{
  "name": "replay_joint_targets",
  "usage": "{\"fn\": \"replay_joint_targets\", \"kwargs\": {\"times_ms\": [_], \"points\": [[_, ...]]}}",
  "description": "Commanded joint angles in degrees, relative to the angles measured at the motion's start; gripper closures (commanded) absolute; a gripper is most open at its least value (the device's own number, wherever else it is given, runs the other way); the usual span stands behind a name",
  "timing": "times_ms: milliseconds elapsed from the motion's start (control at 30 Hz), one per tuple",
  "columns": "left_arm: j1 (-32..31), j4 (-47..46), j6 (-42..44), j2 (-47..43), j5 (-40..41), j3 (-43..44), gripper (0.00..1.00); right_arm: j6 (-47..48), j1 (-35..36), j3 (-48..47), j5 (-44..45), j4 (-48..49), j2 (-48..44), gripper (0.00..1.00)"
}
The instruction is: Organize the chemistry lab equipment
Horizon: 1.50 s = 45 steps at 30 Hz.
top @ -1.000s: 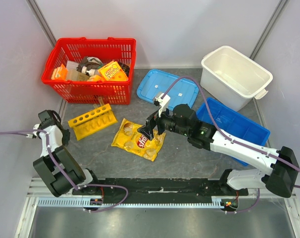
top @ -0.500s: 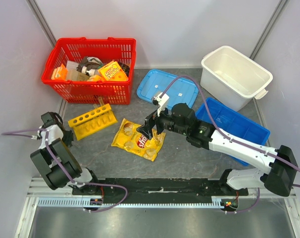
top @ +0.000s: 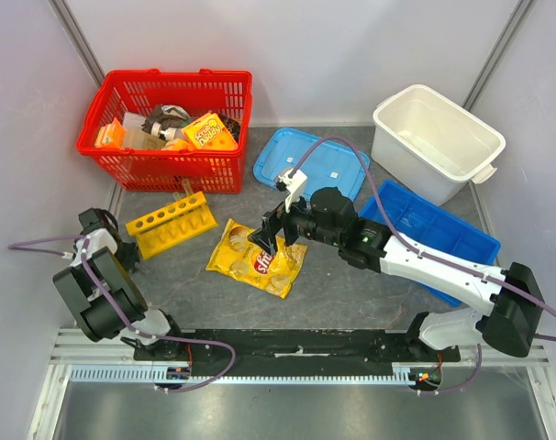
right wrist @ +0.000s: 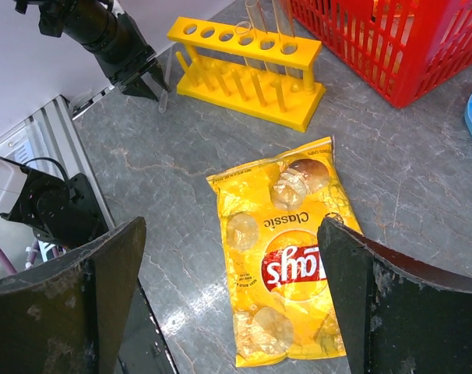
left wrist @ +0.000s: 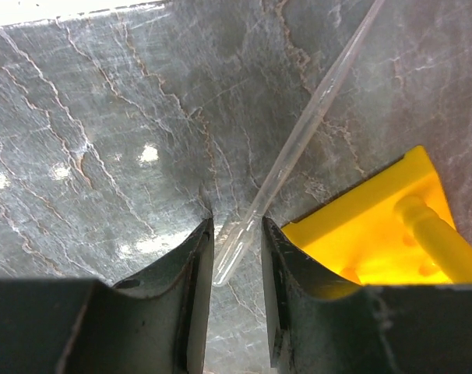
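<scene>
One pipette [left wrist: 312, 117] lies between left end effector [left wrist: 236, 234] fingers [left wrist: 195, 280].

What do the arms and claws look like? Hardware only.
Left arm and right arm: black joints, white link shells, loose purple cables. White camera block on the right wrist. Left claw and right claw: two dark curved fingers each. No legible markings.

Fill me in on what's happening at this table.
The left gripper is down at the table beside the yellow test tube rack, with the bulb end of a clear pipette lying between its part-open fingers. The right gripper hangs wide open over a yellow chip bag lying flat on the table, touching nothing. The rack holds a couple of tubes, and the red basket behind it holds assorted items.
</scene>
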<state>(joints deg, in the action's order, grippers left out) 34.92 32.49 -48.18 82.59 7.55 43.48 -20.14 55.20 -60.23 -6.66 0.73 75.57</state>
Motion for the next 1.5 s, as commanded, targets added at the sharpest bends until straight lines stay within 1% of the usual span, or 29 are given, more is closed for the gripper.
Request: {"fn": "replay_joint_targets", "kwargs": {"times_ms": [0,167,333,433,567,700,767,867,933,1033,1100,1167,1200,1267,1367,1400,1467], "points": [[0.24,0.29,-2.27,1.96,0.71,0.81,0.63,-0.51,0.70,-3.05,-0.11,0.32,0.72,0.02],[0.24,2.75,-2.35,3.54,1.41,1.51,0.64,-0.43,1.05,-3.49,0.41,-0.03,0.72,0.02],[0.24,4.42,-2.27,3.55,2.91,1.43,0.72,-0.42,1.40,-3.76,0.50,-0.12,0.63,0.02],[0.24,5.21,-2.53,2.23,1.77,0.82,0.81,-0.43,1.66,-3.76,0.50,-0.12,0.54,0.02],[0.15,7.06,-2.53,-0.92,1.94,1.07,0.98,-0.60,1.93,-3.76,0.42,-0.12,0.37,0.02],[0.24,11.09,-3.49,-7.16,5.62,2.13,0.98,-0.95,1.84,-3.49,0.50,-0.29,-0.25,0.02],[0.24,12.42,-4.46,-12.77,7.56,2.74,0.98,-1.21,1.84,-3.32,0.24,-0.29,-0.86,0.02],[0.33,14.44,-5.78,-19.37,8.53,4.93,0.98,-1.83,1.93,-2.79,-0.11,-0.21,-1.91,0.02],[0.15,14.97,-4.47,-22.19,7.66,7.39,0.98,-2.09,1.84,-2.44,-0.29,-0.29,-2.70,0.02],[-1.42,15.76,0.70,-22.21,3.89,13.27,0.98,-2.44,1.93,-2.44,1.29,-0.12,-3.50,0.02],[-4.14,14.28,5.79,-22.47,0.20,15.92,0.98,-2.45,1.93,-2.96,3.65,-0.64,-3.41,0.02],[-7.57,11.99,12.11,-24.22,-2.88,17.77,0.98,-2.27,2.02,-4.71,6.30,-3.62,-2.45,0.02],[-9.67,10.94,14.06,-25.36,-3.59,18.56,0.98,-2.18,1.93,-5.51,8.83,-4.68,-2.18,0.02],[-13.37,7.96,17.75,-27.91,-6.83,18.83,0.98,-2.10,1.84,-7.00,11.04,-6.00,-1.74,0.02],[-16.89,3.56,20.23,-31.51,-17.54,18.04,0.98,-1.48,1.75,-8.85,12.37,-6.09,-1.39,0.02],[-17.94,0.76,20.84,-32.74,-21.66,17.17,0.98,-0.96,1.75,-9.73,12.28,-6.01,-1.39,0.02],[-20.75,-2.50,20.85,-35.03,-28.44,15.50,0.98,-0.95,1.67,-11.22,12.81,-5.83,-1.65,0.02]]}}
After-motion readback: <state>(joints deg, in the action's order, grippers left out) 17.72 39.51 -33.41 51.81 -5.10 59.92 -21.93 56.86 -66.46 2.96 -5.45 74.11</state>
